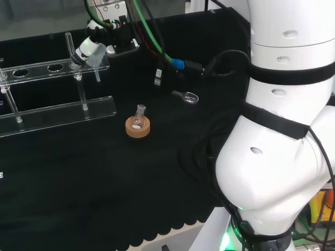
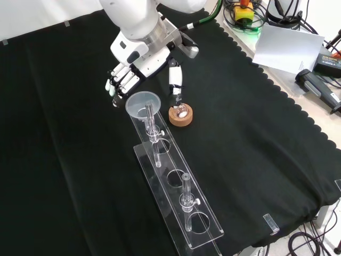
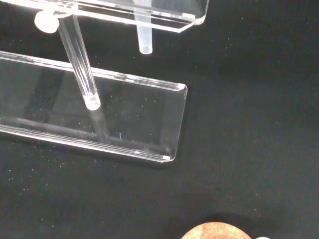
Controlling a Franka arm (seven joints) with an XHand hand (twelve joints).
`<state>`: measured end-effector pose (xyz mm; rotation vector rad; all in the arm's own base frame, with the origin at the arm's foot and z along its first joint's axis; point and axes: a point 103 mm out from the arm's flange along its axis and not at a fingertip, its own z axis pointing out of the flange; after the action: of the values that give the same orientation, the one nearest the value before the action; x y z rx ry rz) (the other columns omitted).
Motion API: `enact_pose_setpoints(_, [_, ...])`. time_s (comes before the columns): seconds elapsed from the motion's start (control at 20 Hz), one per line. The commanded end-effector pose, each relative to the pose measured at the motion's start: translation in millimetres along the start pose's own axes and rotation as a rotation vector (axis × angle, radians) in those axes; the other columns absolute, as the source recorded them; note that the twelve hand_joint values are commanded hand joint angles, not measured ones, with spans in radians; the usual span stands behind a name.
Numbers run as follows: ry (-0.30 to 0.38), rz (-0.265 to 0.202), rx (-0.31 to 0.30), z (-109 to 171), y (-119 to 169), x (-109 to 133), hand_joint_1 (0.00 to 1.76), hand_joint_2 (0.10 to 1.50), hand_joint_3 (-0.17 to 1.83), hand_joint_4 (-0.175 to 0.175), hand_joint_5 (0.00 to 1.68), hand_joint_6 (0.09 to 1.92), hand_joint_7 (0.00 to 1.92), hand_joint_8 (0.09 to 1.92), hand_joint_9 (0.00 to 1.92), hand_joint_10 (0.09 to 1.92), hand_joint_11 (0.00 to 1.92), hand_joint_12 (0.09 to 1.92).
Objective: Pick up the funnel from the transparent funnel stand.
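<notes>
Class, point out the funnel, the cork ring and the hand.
funnel (image 2: 143, 101), front view, on its bowl rim.
cork ring (image 2: 180, 117), front view, on its side.
hand (image 2: 123, 80), front view, on its fingers.

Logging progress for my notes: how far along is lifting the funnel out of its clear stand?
Done: the hand has reached the stand's end by the funnel. In hand: its fingers sit at the funnel's rim, thumb beside it near the cork ring; whether they grip it I cannot tell. Left: the funnel sits in its hole, stem hanging below the top plate, so closing and lifting remain.
</notes>
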<state>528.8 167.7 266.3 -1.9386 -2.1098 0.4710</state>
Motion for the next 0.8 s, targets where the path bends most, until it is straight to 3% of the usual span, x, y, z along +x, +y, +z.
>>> enact_pose_setpoints(0.05, [-0.010, 0.004, 0.019, 5, 5, 1, 0.40, 0.73, 0.01, -0.045, 0.00, 0.09, 0.15, 0.45, 0.00, 0.60, 0.00, 0.44])
enact_pose_setpoints(0.8, [-0.015, 0.015, 0.032, 9, 16, -3, 0.43, 0.74, 0.01, -0.049, 0.01, 0.09, 0.19, 0.49, 0.00, 0.65, 0.00, 0.45])
